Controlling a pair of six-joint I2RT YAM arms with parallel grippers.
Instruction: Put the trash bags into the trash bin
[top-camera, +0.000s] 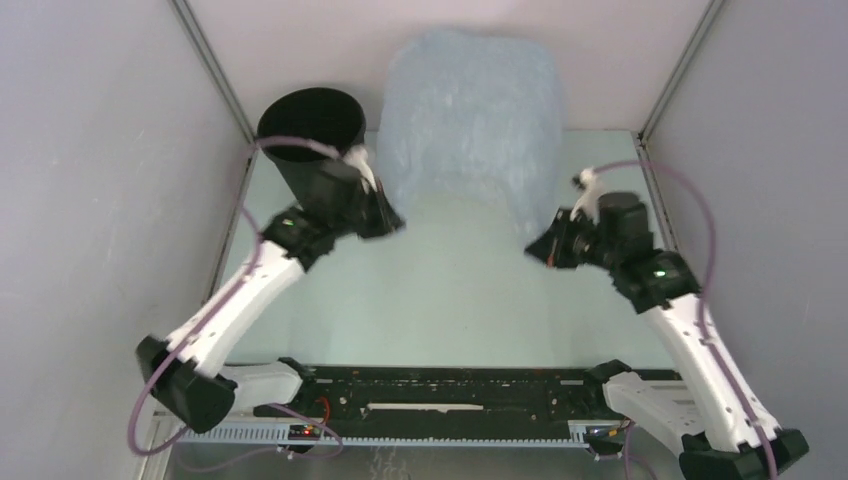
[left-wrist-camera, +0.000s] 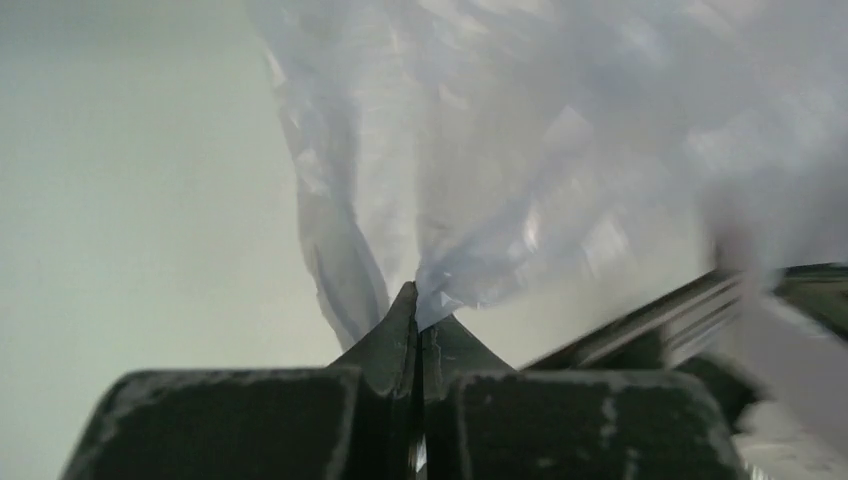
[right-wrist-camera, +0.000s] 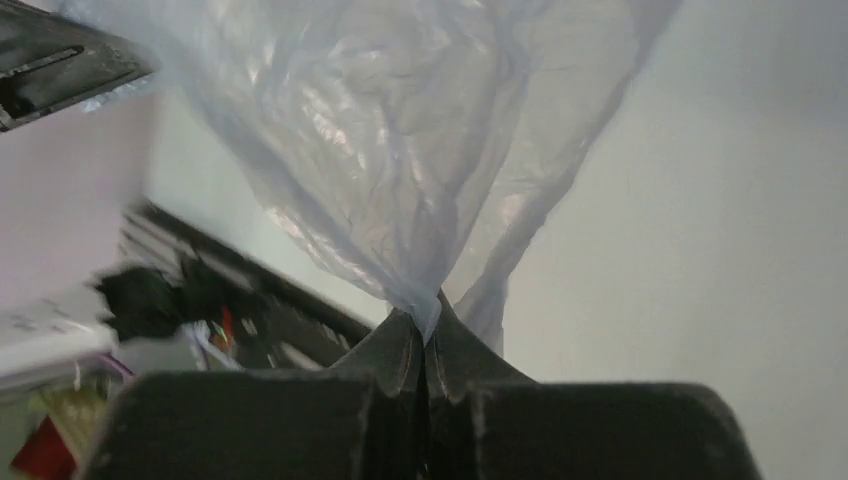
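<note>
Pale walls boxed in a light green table (top-camera: 440, 300), with the two arm bases down at 6 o'clock in the top view. From up there, the black bin (top-camera: 312, 125) sat at about 11 o'clock, mouth open toward the camera, with the left arm crossing in front of its lower part. The bag (top-camera: 470, 110) was at 12 o'clock, just right of the bin and outside it, spread into a wide pale blue sheet that rose in front of the back wall. The left gripper (top-camera: 385, 220) sat at the sheet's lower left corner and the right gripper (top-camera: 540, 250) at its lower right, well apart from each other.

Left wrist view: the left gripper (left-wrist-camera: 418, 310) had its fingers pressed tight together with a twist of bag (left-wrist-camera: 520, 150) film pinched at the very tips. The film fanned out toward 12 and 1 o'clock. Something dark and blurry ran along at 3 o'clock, couldn't really make it out.

Right wrist view was pretty much the same deal: the right gripper (right-wrist-camera: 425, 325) had its fingers closed on a bunched bit of bag (right-wrist-camera: 400, 150), and the wrinkly film spread up toward 11 and 12 o'clock. A blurry mess of dark rail and cables sat at 8 o'clock.
</note>
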